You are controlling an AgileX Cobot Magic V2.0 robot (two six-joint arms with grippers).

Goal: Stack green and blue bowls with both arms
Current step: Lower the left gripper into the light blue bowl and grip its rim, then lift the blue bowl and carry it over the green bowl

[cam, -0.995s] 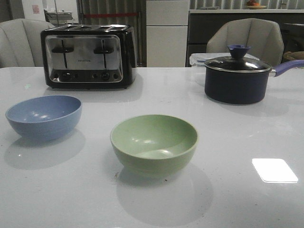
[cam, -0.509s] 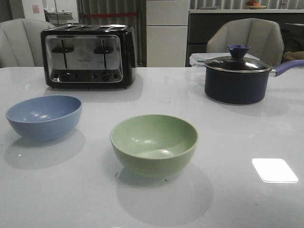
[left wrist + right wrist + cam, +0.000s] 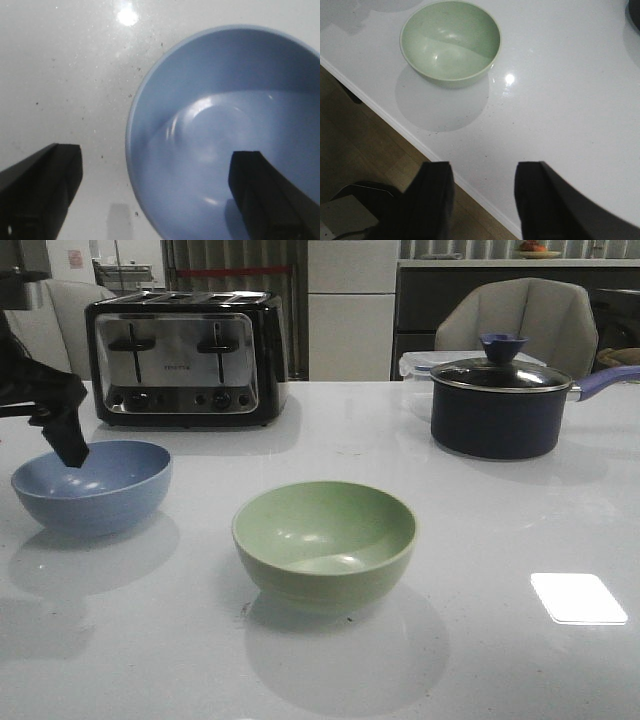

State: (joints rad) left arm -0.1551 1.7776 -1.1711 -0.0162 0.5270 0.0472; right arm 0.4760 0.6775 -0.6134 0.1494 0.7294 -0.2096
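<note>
The dusty blue bowl (image 3: 92, 485) stands upright on the white table at the left. The pale green bowl (image 3: 324, 540) stands upright near the middle front, apart from the blue one. My left gripper (image 3: 70, 445) is open above the blue bowl's left rim. In the left wrist view the left gripper (image 3: 155, 195) straddles the rim of the blue bowl (image 3: 225, 135), one finger over the table and one over the bowl's inside, touching nothing. My right gripper (image 3: 485, 195) is open and empty over the table's front edge, well short of the green bowl (image 3: 451, 42). It does not show in the front view.
A black and steel toaster (image 3: 185, 358) stands at the back left. A dark lidded saucepan (image 3: 497, 405) with a purple handle stands at the back right, with a clear container (image 3: 415, 365) behind it. The table's front edge (image 3: 395, 120) drops to a wooden floor.
My left arm has come into the front view from the left and now hangs over the blue bowl's left rim. Both bowls have stayed in place.
</note>
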